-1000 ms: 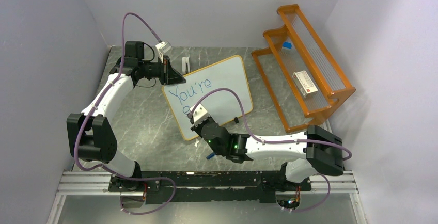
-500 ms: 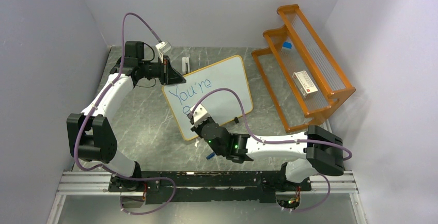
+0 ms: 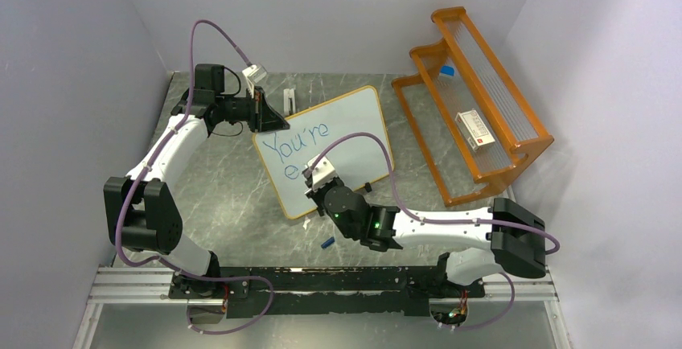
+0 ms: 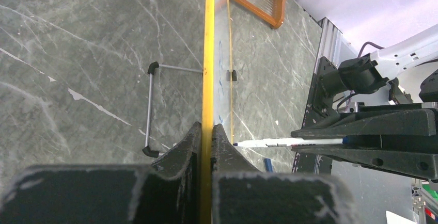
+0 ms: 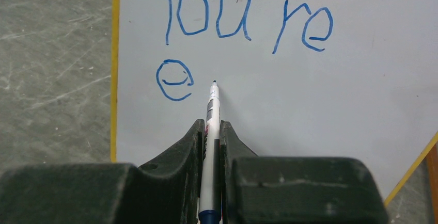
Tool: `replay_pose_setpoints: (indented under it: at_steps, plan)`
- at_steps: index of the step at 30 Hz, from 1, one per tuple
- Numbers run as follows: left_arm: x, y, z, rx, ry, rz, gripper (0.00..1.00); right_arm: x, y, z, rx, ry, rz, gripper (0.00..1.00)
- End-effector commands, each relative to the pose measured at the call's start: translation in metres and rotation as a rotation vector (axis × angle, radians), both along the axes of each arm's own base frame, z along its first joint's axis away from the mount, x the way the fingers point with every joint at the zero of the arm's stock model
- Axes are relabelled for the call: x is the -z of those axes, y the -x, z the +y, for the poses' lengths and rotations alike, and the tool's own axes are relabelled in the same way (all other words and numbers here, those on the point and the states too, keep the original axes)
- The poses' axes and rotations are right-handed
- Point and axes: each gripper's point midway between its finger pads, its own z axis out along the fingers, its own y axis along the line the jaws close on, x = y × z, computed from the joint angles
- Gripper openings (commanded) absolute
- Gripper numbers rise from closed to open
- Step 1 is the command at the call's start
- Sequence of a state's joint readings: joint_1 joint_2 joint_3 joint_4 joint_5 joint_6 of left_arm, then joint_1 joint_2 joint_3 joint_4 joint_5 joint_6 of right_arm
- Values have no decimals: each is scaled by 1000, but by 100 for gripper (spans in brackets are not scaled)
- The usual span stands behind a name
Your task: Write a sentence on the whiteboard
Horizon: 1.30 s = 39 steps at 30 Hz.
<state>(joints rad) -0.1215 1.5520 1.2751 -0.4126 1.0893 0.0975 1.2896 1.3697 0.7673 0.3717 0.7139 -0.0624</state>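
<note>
The left end effector [image 4: 206, 131] is closed tight on the upper-left edge of the white rectangular whiteboard with a thin tan-orange frame [image 3: 354, 128], which stands mid-way across the grey marbled surface [image 3: 233, 204]. From above, the right arm hides part of the board's lower edge. The right end effector [image 5: 210, 131] is clamped on a white marker pen [image 5: 212, 105] whose rear is cut off. Its tip is beside a blue "e", and whether it touches is unclear. Bare white lies rightward. The orange wooden rack [image 3: 474, 92] stands near the board, apart.

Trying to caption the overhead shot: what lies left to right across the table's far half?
Black left gripper, shut on the board's edge → rectangular white whiteboard with thin tan-orange frame → orange wooden rack.
</note>
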Motion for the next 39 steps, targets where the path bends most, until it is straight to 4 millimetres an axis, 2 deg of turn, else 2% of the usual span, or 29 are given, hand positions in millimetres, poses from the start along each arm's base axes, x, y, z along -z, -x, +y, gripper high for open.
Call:
replay_pose_setpoints:
  at_steps: [1,39]
  plan:
    - [9,-9,7,-37,-50,-45,5,1,-2,0,9,-15,10,0]
    - [10,-8,6,-35,-56,-43,5,-7,-3,15,-24,-35,-7,0]
